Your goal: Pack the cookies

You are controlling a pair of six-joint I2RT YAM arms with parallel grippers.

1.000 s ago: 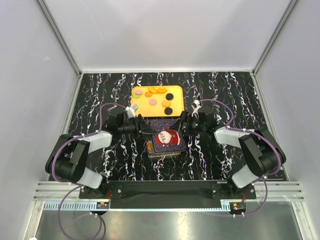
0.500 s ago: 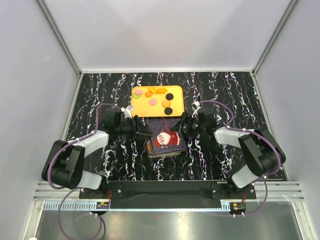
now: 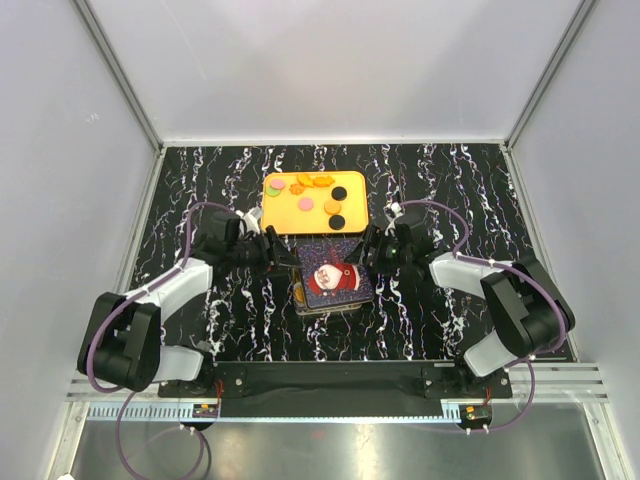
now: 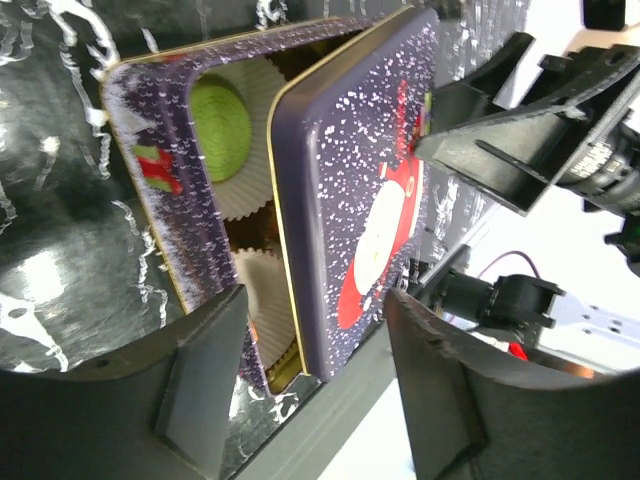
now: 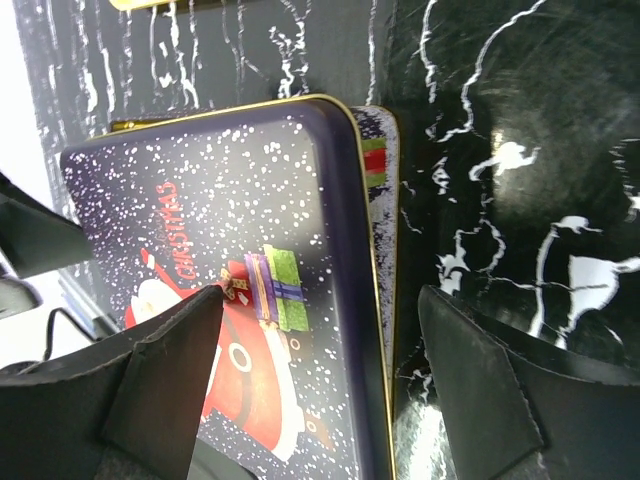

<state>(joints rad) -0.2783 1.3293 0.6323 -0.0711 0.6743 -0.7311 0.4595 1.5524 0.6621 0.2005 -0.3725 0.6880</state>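
Observation:
The cookies (image 3: 318, 181) lie on the orange tray (image 3: 284, 212): orange, pink, green and black rounds. In front of the tray stands a dark blue Christmas tin (image 4: 160, 170) with white paper cups inside, one holding a green cookie (image 4: 222, 128). Its Santa lid (image 3: 333, 277) lies askew on top, leaving the left side uncovered. My left gripper (image 4: 315, 395) is open just left of the tin, jaws apart from it. My right gripper (image 5: 320, 385) is open, one finger over the lid (image 5: 230, 260), the other over the table, straddling the lid's right edge.
The black marbled table (image 3: 450, 190) is walled by white panels on three sides. The orange tray sits directly behind the tin, close to both grippers. The arm bases and a metal rail (image 3: 330, 380) run along the near edge.
My left gripper has drawn back leftward from the tin and its jaws have widened. The right gripper's jaws have narrowed slightly. The lid has stayed in place.

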